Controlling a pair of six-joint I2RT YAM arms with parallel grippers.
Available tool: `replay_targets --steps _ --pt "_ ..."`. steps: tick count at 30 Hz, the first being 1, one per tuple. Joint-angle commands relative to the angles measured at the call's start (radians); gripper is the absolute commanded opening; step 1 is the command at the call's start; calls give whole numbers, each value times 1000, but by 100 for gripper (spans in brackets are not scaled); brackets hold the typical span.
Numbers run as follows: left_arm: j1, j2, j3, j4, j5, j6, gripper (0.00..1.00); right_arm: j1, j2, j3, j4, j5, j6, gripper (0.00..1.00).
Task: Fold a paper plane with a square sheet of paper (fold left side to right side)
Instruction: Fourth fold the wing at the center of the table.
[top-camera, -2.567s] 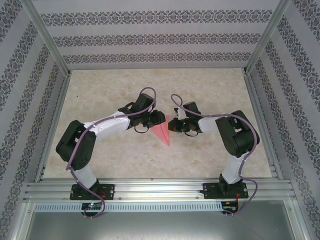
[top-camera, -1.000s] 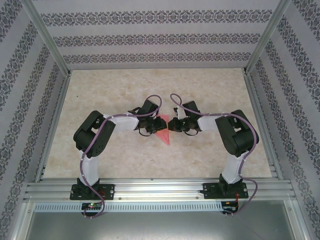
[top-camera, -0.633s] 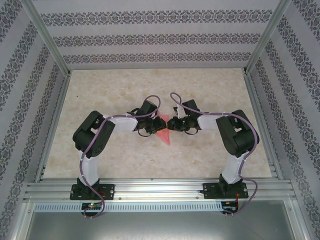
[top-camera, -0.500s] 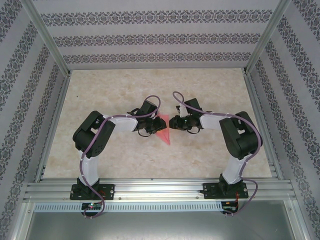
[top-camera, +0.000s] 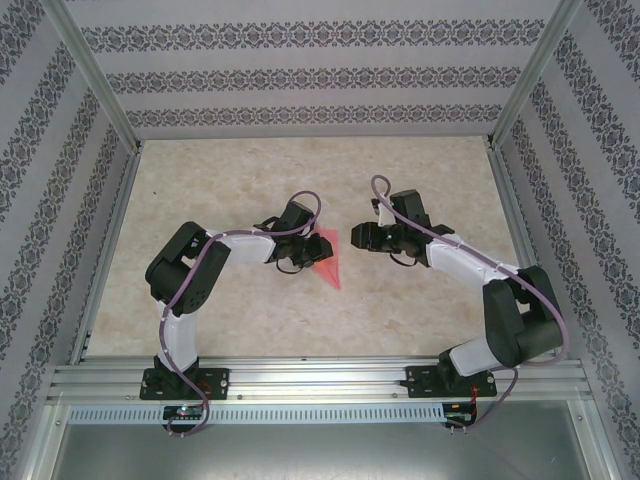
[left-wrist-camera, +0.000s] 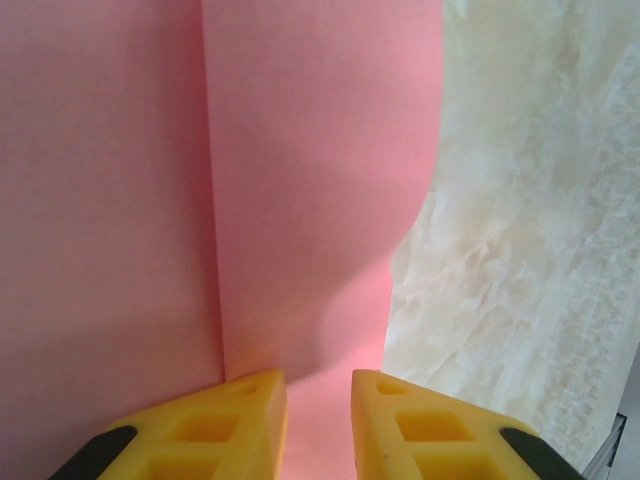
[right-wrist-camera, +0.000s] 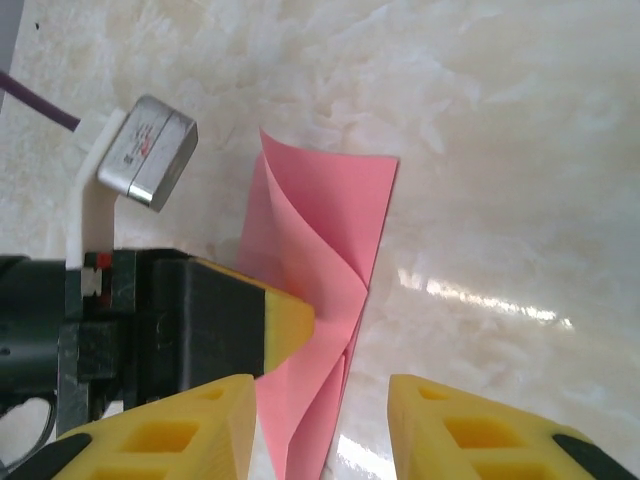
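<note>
– Since the table is the biggest thing, where on it is the paper?

– Around the middle, between the two arms. The left arm bends in from the left, and the right arm reaches in from the right.

– And the paper itself?

– It is a narrow pink paper plane lying on the marble-look top with its point towards the arm bases. One flap curls up off the surface.

– Left gripper?

– Its yellow tips are down on the plane's left edge with a narrow gap between them. I can't tell whether they nip a fold.

– Right gripper?

– Its jaws are spread with nothing in them, and it hangs near the plane's wide end without touching it.
</note>
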Motion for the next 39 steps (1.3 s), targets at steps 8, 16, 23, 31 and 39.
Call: replay_targets --steps 8,16,23,31,39 --pt "0 31 -32 -23 -41 -8 26 99 -52 -162 118 -91 124 32" --pt "-1 34 -30 -27 -44 -5 26 201 63 -180 271 -119 206 27" --pt "-3 36 -31 -28 -44 -5 26 222 95 -159 265 -100 203 27" --pt "-3 36 -32 -28 -45 -5 26 222 134 -118 235 -80 177 27" --pt "-3 34 -30 -32 -44 -4 26 222 168 -122 207 -69 165 27"
